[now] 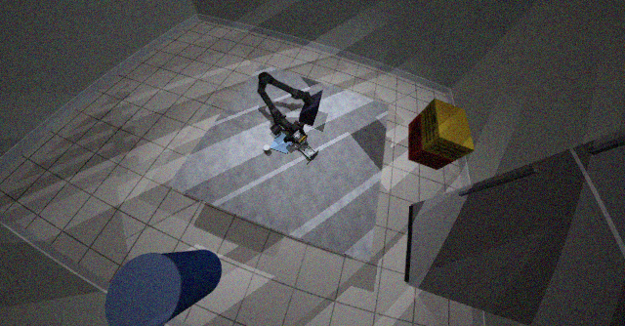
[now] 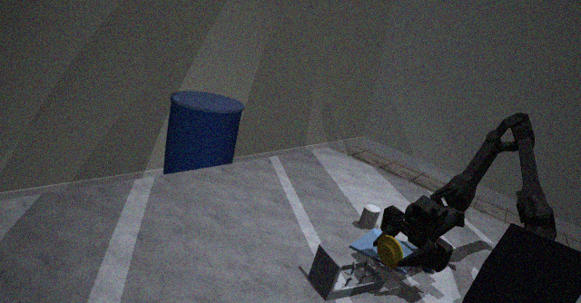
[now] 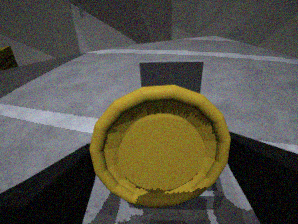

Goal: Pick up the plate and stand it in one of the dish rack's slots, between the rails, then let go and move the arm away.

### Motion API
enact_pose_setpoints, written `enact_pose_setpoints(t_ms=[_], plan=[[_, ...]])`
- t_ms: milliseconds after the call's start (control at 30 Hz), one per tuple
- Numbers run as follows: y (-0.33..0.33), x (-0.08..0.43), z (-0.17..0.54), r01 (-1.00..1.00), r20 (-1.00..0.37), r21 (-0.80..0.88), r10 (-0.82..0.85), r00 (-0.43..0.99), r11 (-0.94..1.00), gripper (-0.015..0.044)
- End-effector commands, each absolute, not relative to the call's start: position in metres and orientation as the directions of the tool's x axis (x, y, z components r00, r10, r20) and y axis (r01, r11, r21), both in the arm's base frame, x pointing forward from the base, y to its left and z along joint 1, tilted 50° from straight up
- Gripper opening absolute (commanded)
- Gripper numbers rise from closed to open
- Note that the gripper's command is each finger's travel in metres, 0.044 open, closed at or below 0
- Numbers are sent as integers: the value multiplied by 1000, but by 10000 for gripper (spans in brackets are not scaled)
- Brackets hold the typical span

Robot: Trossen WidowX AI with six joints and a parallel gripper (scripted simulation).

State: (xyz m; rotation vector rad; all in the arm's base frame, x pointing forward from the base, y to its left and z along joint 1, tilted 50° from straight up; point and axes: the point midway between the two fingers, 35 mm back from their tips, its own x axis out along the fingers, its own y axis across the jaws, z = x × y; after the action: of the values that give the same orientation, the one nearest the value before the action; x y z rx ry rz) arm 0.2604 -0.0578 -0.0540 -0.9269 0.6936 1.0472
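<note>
Our gripper (image 2: 394,254) pinches the plate (image 3: 160,144) upright by its rim, low over the rack (image 2: 349,277), near the mat (image 2: 365,244). We judge a misaligned descent risks the plate striking a rail and tipping flat on release.

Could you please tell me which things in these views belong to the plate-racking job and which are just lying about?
Belonging to the job:
- yellow plate, held on edge
- gripper, shut on the plate
- dish rack, low in front of the plate

Just lying about:
- white cup
- light blue mat
- blue barrel
- red and yellow box
</note>
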Motion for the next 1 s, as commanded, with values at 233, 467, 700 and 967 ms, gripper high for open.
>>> enact_pose_setpoints(t_ms=[233, 467, 700, 967], plan=[[-66, 258, -47, -865, -766, -499, 436, 471, 59, 0], [-66, 258, -47, -865, -766, -499, 436, 471, 59, 0], [-58, 267, -56, -867, -771, -495, 430, 470, 60, 0], [-52, 274, -63, -865, -769, -498, 429, 473, 60, 0]])
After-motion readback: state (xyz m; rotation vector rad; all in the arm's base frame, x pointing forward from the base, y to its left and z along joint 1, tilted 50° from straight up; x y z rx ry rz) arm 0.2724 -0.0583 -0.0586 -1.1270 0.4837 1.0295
